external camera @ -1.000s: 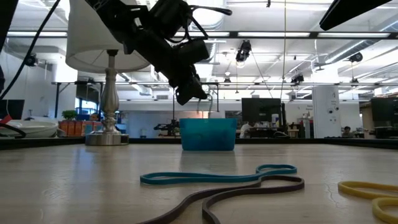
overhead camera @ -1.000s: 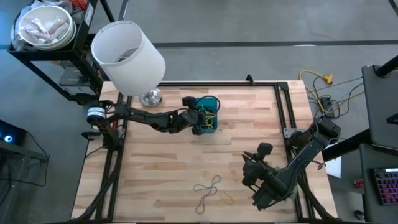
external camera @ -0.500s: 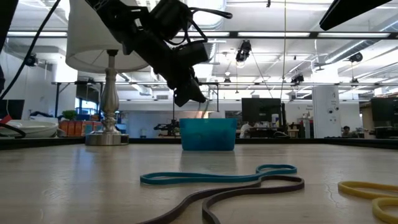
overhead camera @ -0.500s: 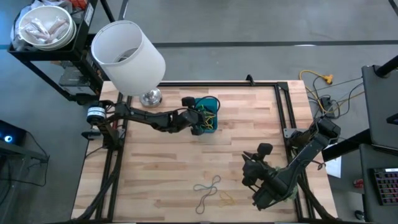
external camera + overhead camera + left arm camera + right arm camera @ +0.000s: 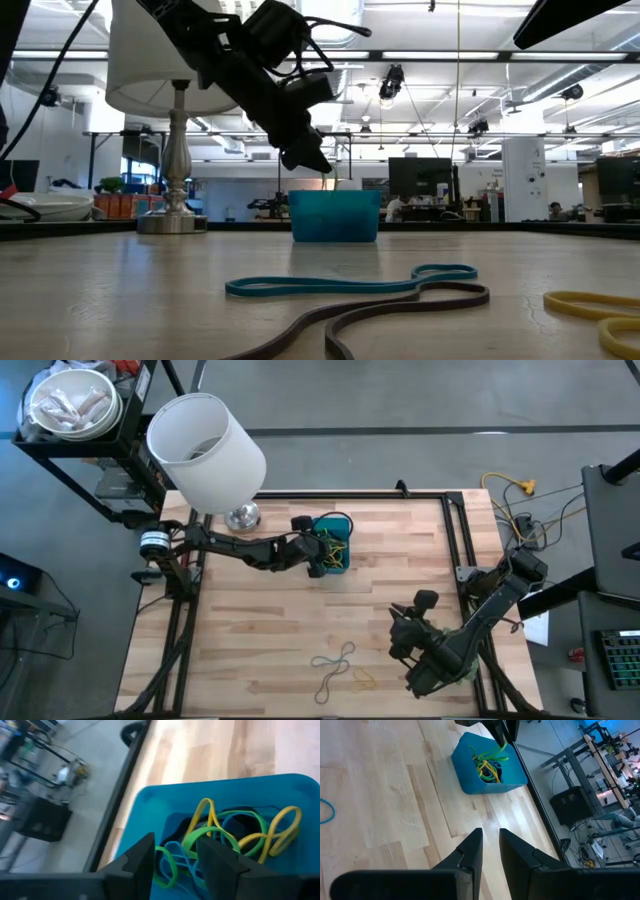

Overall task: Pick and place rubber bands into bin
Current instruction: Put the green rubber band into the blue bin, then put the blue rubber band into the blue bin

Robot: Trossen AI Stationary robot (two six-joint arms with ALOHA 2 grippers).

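Left gripper (image 5: 322, 551) hung spread over the blue bin (image 5: 338, 525) at upper centre, green and yellow rubber bands (image 5: 235, 832) piled inside, loose bands (image 5: 338, 666) lower centre, right gripper (image 5: 410, 665) nearly closed, empty.

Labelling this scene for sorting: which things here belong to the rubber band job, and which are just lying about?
Job: blue bin, bands inside it, loose bands on the table, left gripper over the bin.
Bystanders: white lamp, right gripper waiting.
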